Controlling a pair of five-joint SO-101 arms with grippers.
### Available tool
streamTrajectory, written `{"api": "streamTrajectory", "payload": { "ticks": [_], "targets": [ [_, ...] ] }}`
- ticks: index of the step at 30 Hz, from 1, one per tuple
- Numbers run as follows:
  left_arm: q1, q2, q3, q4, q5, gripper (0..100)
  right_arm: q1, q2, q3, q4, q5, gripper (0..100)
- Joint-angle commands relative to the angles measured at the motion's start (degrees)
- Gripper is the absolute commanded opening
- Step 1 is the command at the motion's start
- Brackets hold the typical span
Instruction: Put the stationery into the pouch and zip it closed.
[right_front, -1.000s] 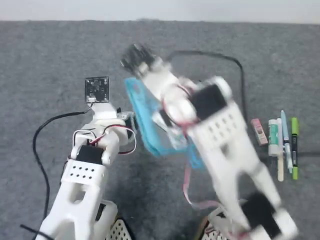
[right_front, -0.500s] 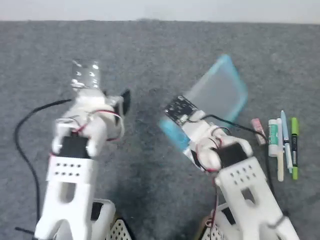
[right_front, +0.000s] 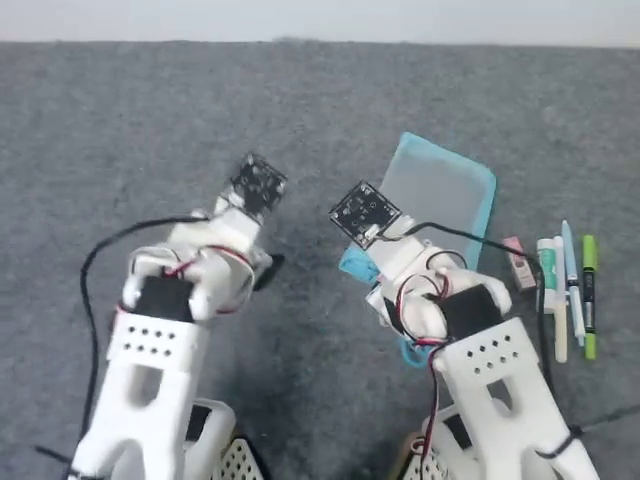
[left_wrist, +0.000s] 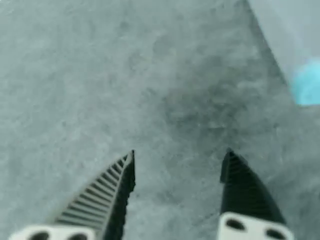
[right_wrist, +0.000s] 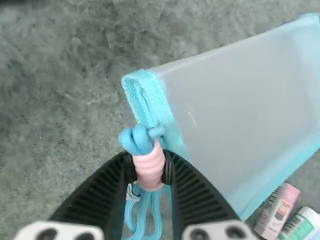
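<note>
Clamped in the right gripper (right_wrist: 149, 164), jaws nearly closed: the pink bead of the zipper pull (right_wrist: 148, 171), with its blue cord knotted just above and trailing down between the fingers. Directly beyond that pinch, the zipper end of the translucent blue pouch (right_wrist: 235, 125), attached to the pull and stretching away from the claw. In the high view, long axis of the pouch (right_front: 440, 190) running from the right arm's wrist toward the far side of the grey mat (right_front: 150, 110), leaning a little to the right; hard to tell whether lying flat or raised at the held end. Just beside the pouch on its right, and nearer the right arm than the left: the stationery (right_front: 565, 290), laid in a tight row parallel to one another, none inside yet, with a pink eraser (right_wrist: 275, 210) and a glue stick (right_wrist: 302, 225) closest to the pouch. Off to the pouch's left, the left gripper (left_wrist: 180, 154), wide open and holding nothing, above bare mat with a blue corner of the pouch near it. Judged from this: opening the zip across the held end probably needs the left claw to pin the pouch first.
</note>
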Motion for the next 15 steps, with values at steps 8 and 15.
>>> {"api": "streamTrajectory", "payload": {
  "ticks": [8,15],
  "targets": [
    [14.9,-19.7,6.5,-1.4,8.1,27,0.2,-1.8,-8.0,4.9,-0.2,0.7],
    [18.2,-20.5,10.2,-4.5,9.6,27,-0.7,-1.8,-10.1,5.3,-0.7,0.7]
  ]
}}
